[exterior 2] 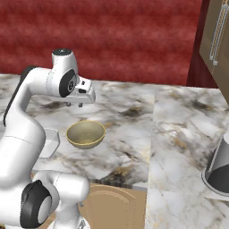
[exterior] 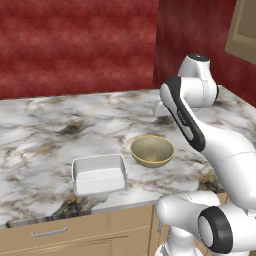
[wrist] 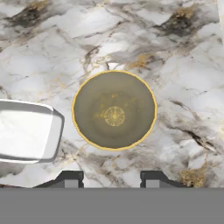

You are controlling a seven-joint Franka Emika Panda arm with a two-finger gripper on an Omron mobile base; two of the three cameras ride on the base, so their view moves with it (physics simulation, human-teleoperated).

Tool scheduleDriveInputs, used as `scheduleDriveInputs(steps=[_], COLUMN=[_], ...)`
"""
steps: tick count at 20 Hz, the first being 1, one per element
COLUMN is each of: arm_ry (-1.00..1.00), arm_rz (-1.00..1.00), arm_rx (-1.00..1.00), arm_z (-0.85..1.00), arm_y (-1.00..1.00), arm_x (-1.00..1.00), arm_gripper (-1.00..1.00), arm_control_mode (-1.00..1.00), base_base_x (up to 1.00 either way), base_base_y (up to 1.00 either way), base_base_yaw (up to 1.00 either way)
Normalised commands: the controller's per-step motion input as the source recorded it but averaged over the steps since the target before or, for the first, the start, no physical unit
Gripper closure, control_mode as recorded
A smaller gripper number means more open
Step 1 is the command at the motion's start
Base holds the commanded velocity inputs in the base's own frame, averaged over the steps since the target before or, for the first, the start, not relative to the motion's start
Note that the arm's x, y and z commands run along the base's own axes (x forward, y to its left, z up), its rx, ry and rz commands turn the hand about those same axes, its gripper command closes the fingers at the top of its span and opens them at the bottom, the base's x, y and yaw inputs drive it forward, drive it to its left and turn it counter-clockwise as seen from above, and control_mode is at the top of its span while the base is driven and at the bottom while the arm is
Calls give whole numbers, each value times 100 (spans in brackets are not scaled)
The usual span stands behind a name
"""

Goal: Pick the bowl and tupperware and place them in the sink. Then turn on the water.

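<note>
Left base view: olive-gold bowl (exterior: 152, 150) upright on the marble counter (exterior: 45, 130), near the front edge. White tupperware (exterior: 99, 173) just left of the bowl, close beside it but apart, also upright and nearer the front edge. Arm bent over the counter from the lower right, wrist behind and to the right of the bowl; pincer hidden behind the forearm here. Red wall (exterior: 75, 45) behind the counter, wooden drawer front (exterior: 75, 232) with a metal handle below.

Right base view: bowl (exterior 2: 86, 133) on the counter, just below and slightly forward of the gripper (exterior 2: 75, 105), which hangs above the marble without touching anything. Fingers too small to judge from this side. Corner of the tupperware (exterior 2: 50, 142) peeking out from behind the arm, left of the bowl. Grey conical object (exterior 2: 219, 170) on the right stretch of the counter, well apart from the bowl. Cabinet door (exterior 2: 217, 40) with long handles at upper right.

Hand view: looking straight down on the bowl (wrist: 114, 110), centred ahead of the two dark fingertips (wrist: 72, 178). Tips standing apart with bare marble between them, holding nothing. Tupperware (wrist: 27, 130) at the left edge, near the bowl's rim but not touching.
</note>
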Motion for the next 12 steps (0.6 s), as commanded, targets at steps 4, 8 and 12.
scheduleDriveInputs(steps=[4,8,12], arm_ry=[0,0,5], arm_rz=[0,0,0], arm_rx=[0,0,0], arm_z=[-3,0,-1], arm_y=[6,24,28], arm_x=[0,-3,-1], arm_gripper=[-100,-100,-100], arm_control_mode=[-100,-100,-100], base_base_x=[0,0,0], base_base_y=[0,0,0], base_base_yaw=[0,0,0])
